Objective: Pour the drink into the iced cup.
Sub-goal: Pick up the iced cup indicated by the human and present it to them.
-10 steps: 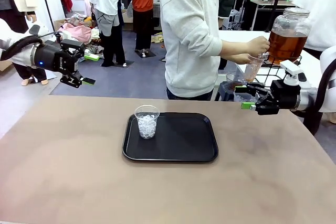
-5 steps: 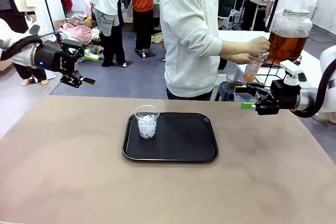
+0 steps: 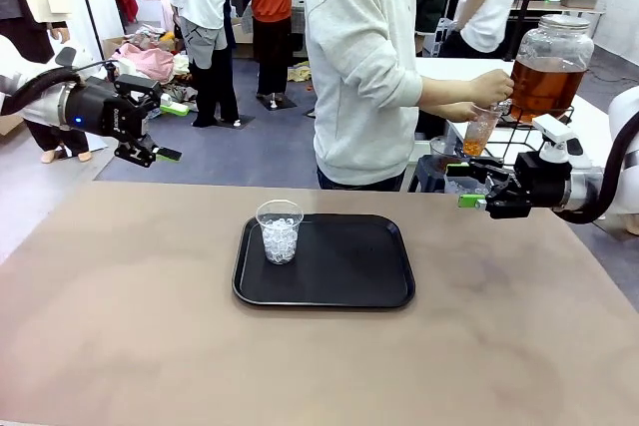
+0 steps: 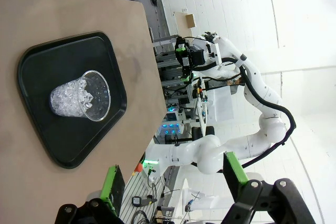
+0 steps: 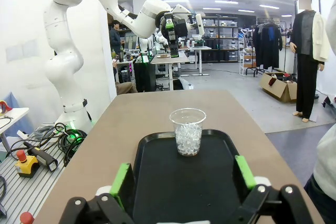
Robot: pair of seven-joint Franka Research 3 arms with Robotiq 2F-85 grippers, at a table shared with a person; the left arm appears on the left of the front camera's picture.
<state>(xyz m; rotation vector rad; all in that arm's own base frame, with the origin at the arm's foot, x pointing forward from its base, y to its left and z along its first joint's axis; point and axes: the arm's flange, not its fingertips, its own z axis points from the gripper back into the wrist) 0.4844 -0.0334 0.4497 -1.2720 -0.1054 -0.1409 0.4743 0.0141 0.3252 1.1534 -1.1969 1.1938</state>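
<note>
Only change: the plastic cup (image 3: 480, 127) in the person's hand (image 3: 491, 87) has filled a bit more with the amber drink (image 3: 545, 87) from the dispenser jar (image 3: 555, 42). Arms haven't budged, left gripper (image 4: 173, 174) and right gripper (image 3: 464, 185) both spread wide, empty. The iced cup (image 3: 279, 231) sits on the black tray (image 3: 379, 286), so I'd guess next is carrying the drink over and tipping it in
</note>
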